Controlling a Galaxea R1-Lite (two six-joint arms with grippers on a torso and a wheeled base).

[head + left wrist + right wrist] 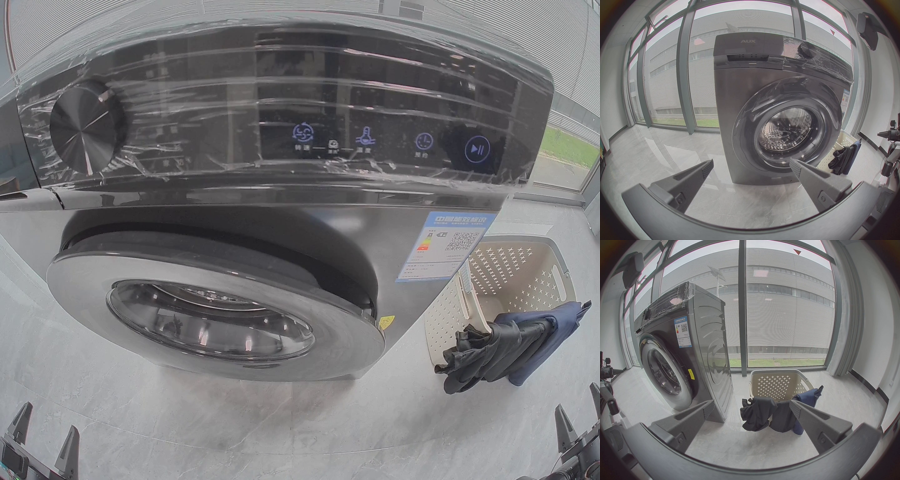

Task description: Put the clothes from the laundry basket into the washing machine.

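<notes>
hanging wide open and empty, left gripper [750,161] faces the shut washing machine door [747,125]; right gripper [751,401], likewise, faces clothes [759,413] draped over the laundry basket [778,385] ahead. nothing loaded yet, i'd say.

Washing machine [350,231] dark grey. Laundry basket [519,275] beige, star-punched. Black garment [494,353], navy garment [565,322]. Floor [312,419] pale grey, marbled.

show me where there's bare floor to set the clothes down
Bare floor in front of the washer, wide and open. More floor right of the basket. Crowded: the basket's front rim, where clothes hang over, close beside the washer.
</notes>
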